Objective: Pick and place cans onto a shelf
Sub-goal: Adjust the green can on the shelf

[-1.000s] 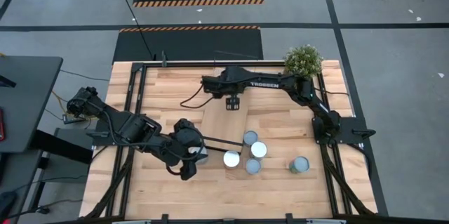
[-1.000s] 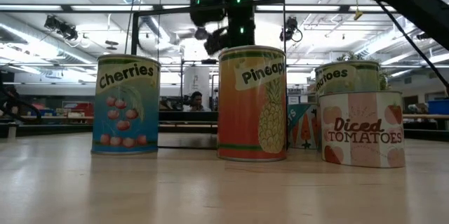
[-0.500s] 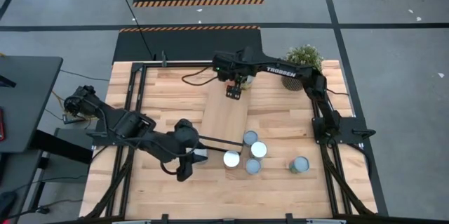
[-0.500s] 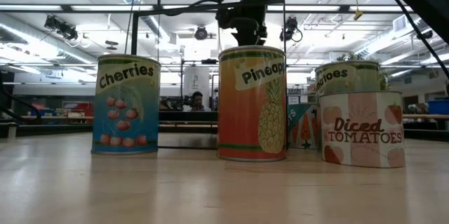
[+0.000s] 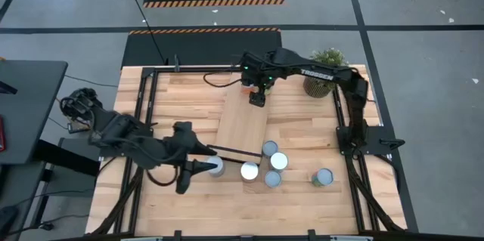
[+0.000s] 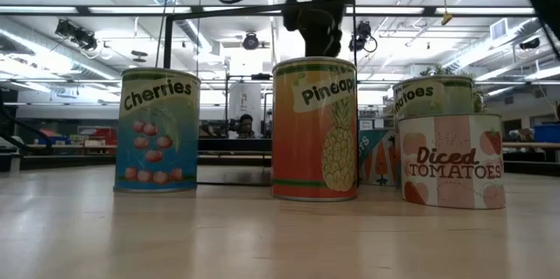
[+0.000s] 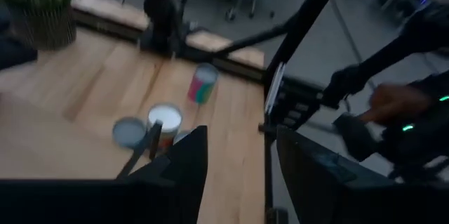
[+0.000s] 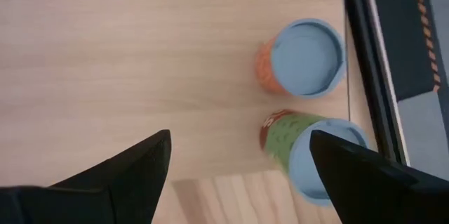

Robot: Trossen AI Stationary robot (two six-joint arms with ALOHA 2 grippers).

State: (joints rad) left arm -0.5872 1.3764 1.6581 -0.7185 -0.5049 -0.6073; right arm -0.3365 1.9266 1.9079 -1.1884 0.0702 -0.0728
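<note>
The light-wood shelf (image 5: 240, 128) lies in the middle of the table. Two blue-topped cans, one orange (image 8: 309, 57) and one green (image 8: 316, 150), stand at its far end beside the black frame (image 8: 365, 76). My right gripper (image 5: 257, 99) hangs open above that end (image 8: 238, 161), holding nothing. A silver-topped can (image 5: 215, 166) stands on the tabletop well below my open left gripper (image 5: 193, 171) (image 7: 235, 164). Several more cans (image 5: 270, 162) stand in a cluster near the shelf's near end.
One can (image 5: 324, 177) stands apart at the near right. A potted plant (image 5: 325, 67) stands at the far right corner. In the low view the Cherries can (image 6: 157, 130), the Pineapple can (image 6: 315, 129) and the Diced Tomatoes can (image 6: 451, 158) stand in a row.
My right gripper has risen a little over the shelf's far end. My left gripper has risen higher above the silver-topped can, which stays standing where it was.
</note>
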